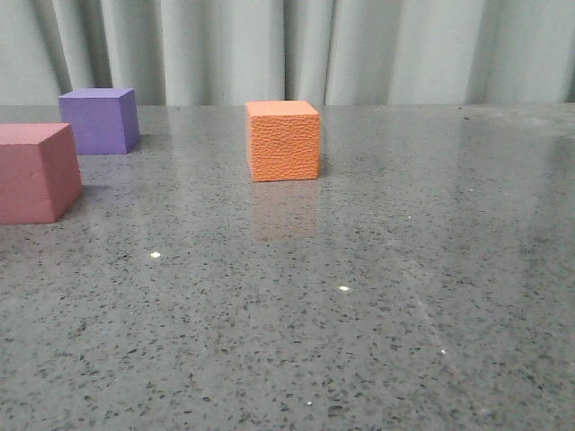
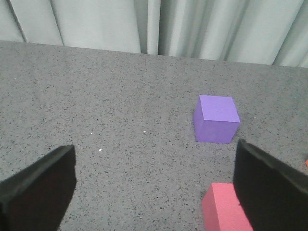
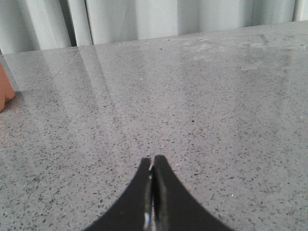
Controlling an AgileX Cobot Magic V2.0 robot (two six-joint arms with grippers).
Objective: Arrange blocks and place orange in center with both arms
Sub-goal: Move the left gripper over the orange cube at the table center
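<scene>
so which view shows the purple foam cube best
The left wrist view: the matte purple foam cube sits whole, top and one side visible. The front view shows it far off at the left; the right wrist view misses it.

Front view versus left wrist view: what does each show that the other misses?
Only the front view shows the whole bright orange grained foam cube. Only the left wrist view shows the left tool, its fingers spread wide apart with nothing between them. Both share the purple foam cube, the pink-red foam cube, the grey speckled stone tabletop and the curtain.

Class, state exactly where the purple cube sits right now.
In the front view the purple cube stands far left at the table's back, just behind the pink-red cube, left of the orange cube.
</scene>
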